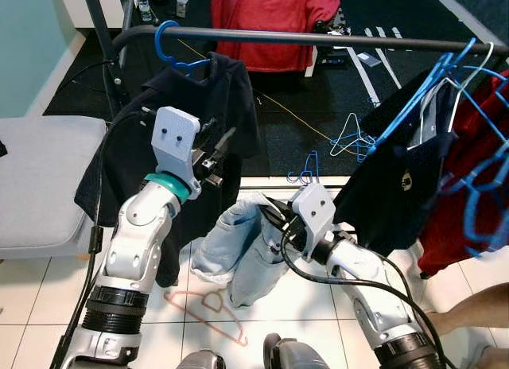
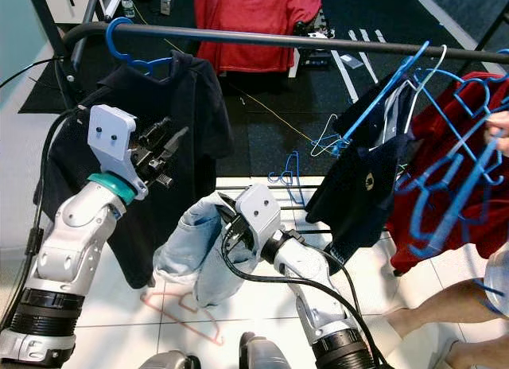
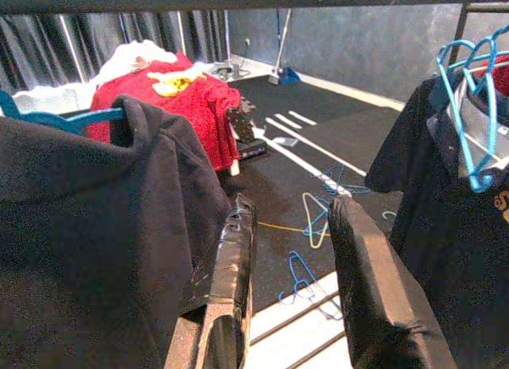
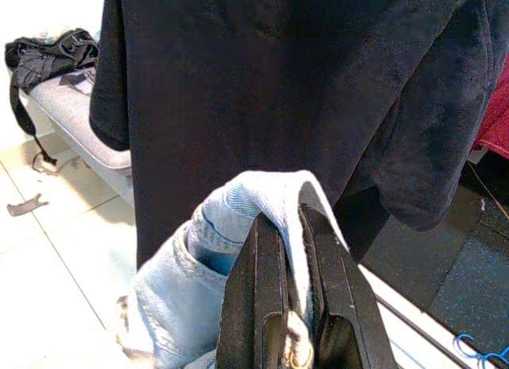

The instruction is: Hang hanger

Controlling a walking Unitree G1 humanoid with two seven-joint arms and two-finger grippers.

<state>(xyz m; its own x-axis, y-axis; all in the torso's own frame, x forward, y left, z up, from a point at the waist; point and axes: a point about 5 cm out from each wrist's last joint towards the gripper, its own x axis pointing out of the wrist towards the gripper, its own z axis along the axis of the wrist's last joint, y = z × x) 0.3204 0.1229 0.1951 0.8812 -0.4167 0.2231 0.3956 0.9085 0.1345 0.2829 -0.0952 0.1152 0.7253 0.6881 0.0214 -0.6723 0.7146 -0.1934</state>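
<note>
White tiled floor (image 1: 32,297) meets black carpet (image 1: 294,114); grey bench (image 1: 40,178) beside pale teal wall (image 1: 24,35).

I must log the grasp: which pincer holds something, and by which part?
The right pincer is shut on a fold at the top edge of the light blue jeans. The left pincer is open, holding nothing.

A dark metal clothes rail (image 1: 334,40) carries a black shirt on a blue hanger (image 1: 171,49) and more blue hangers (image 1: 445,75). The tiled floor (image 1: 32,297) bears a pink hanger (image 1: 208,309); the black mat (image 1: 294,114) holds loose hangers (image 1: 350,138).
</note>
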